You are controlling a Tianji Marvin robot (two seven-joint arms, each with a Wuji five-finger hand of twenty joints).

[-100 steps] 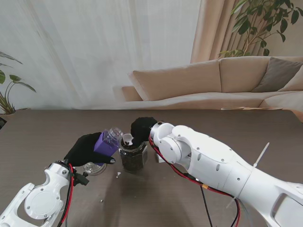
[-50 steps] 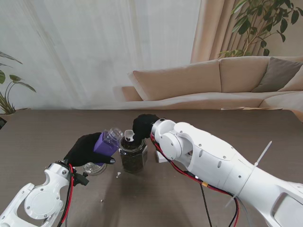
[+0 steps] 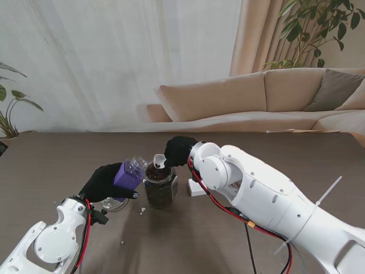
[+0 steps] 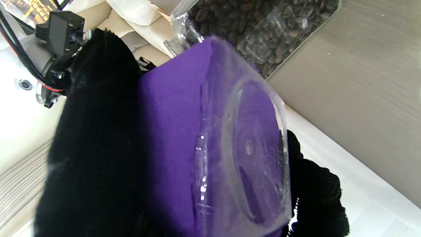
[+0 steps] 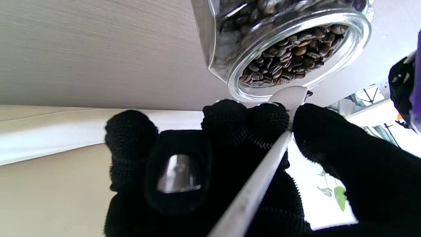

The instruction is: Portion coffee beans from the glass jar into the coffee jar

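Pinching a white spoon over the glass jar, right hand; left hand fingers wrap the coffee jar.

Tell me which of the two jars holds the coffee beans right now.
The glass jar standing open on the table holds the beans. The purple-labelled jar, tilted in the left hand, looks empty.

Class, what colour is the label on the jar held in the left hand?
Purple, on the coffee jar; the left wrist view shows it best.
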